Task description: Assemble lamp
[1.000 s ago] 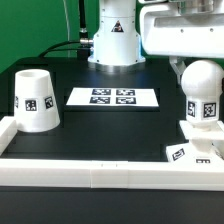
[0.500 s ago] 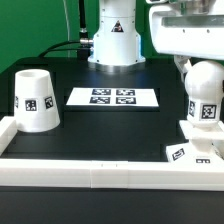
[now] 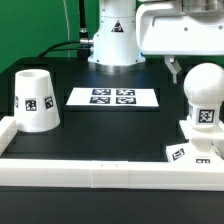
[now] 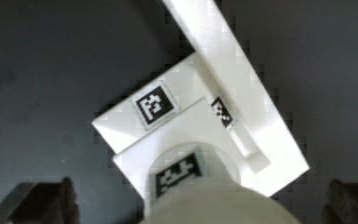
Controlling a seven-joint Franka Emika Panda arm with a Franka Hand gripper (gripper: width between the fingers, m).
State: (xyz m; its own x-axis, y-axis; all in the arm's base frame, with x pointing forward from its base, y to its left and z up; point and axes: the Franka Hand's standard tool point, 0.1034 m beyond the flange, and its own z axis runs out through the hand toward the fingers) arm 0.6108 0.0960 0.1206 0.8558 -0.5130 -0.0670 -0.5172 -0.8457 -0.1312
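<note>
The rounded white bulb point(image 3: 203, 95) stands upright on the flat square base point(image 3: 192, 150) at the exterior view's right, by the front rail. My gripper point(image 3: 198, 62) hangs just above the bulb, open, one finger point(image 3: 172, 68) showing beside the bulb's top. In the wrist view the bulb point(image 4: 202, 195) sits between my fingers point(image 4: 48, 200), which stand wide apart and clear of it, with the tagged base point(image 4: 140, 130) below. The tapered shade point(image 3: 35, 100) stands alone at the exterior view's left, mouth down.
The marker board point(image 3: 113, 97) lies flat at the table's middle back. White rails point(image 3: 100, 170) edge the black table at the front and sides. The arm's base point(image 3: 113, 40) stands behind the marker board.
My gripper has turned and opened wider over the bulb. The bulb has turned and sunk slightly; the base and shade have not moved.
</note>
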